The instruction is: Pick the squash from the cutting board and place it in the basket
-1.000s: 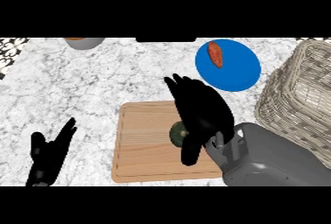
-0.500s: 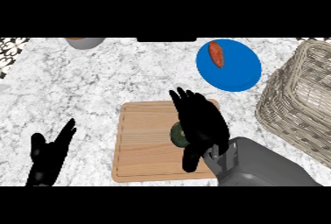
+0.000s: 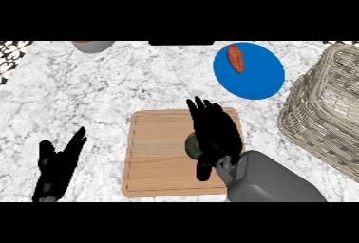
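The left hand (image 3: 57, 167) rests at the lower left over the marble counter (image 3: 84, 99), fingers straight and holding nothing. On the pale wooden cutting board (image 3: 157, 159), the dark green squash (image 3: 191, 144) lies mostly hidden beneath the right hand (image 3: 214, 135), whose fingers extend over it, not yet curled. The step in hand appears to be the grasp: the fingers should close fully around the rounded squash before lifting. Further right sit a glossy blue plate (image 3: 256, 78) and the woven wicker basket (image 3: 326, 107), the destination.
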